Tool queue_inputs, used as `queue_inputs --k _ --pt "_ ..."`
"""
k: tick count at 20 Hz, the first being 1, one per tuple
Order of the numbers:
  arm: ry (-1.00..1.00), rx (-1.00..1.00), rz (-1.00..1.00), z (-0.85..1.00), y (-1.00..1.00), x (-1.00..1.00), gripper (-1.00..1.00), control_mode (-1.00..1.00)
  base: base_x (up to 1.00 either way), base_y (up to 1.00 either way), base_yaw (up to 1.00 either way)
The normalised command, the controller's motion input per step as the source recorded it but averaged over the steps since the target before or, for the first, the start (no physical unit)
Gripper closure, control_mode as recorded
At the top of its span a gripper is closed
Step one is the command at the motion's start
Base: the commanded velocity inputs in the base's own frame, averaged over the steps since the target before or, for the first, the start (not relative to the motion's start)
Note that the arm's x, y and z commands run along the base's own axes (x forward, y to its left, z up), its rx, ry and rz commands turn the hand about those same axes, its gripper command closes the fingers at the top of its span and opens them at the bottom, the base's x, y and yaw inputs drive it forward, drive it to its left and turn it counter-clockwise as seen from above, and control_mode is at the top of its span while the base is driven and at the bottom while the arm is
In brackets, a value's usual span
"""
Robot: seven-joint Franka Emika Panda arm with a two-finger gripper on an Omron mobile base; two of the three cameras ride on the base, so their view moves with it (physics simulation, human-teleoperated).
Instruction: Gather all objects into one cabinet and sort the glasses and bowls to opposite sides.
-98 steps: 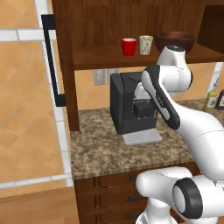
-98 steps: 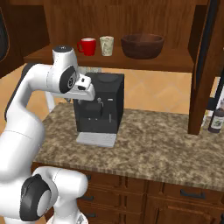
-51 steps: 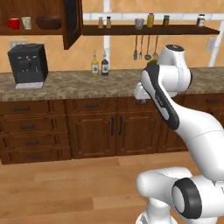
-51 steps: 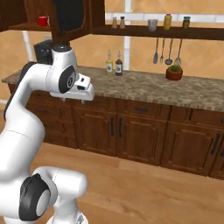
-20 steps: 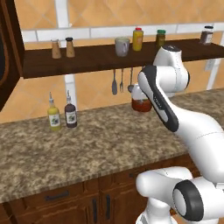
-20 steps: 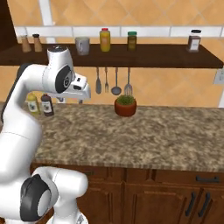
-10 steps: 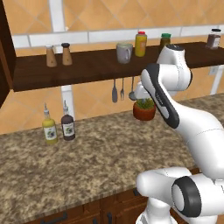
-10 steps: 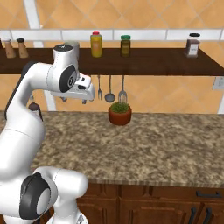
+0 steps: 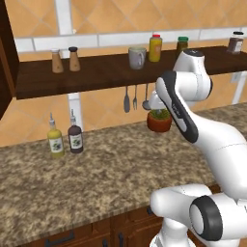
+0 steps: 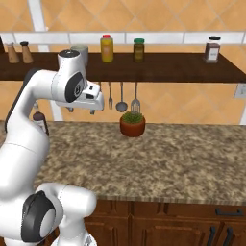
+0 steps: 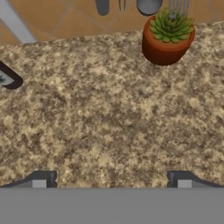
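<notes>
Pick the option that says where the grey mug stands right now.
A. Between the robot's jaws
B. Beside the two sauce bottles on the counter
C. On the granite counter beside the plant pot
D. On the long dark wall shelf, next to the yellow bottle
D: the grey mug stands on the long dark wall shelf, just beside the yellow bottle, well above the counter.

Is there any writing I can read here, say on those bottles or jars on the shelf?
None can be read.
Yellow-green bottle on the counter: pale label, too blurred.
Dark bottle beside it: pale label, too blurred.
Yellow jar, green-lidded jar and dark-lidded jar on the shelf: no legible text.
Grey mug: plain.
</notes>
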Motion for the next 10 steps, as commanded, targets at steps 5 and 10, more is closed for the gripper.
queue_inputs --k 5,10 --pt "0.0 0.0 0.0 0.0 0.0 0.0 -1.0 1.0 -0.1 0.15 0.0" --pt "0.0 0.0 0.0 0.0 0.0 0.0 -1.0 1.0 -0.3 0.26 0.0"
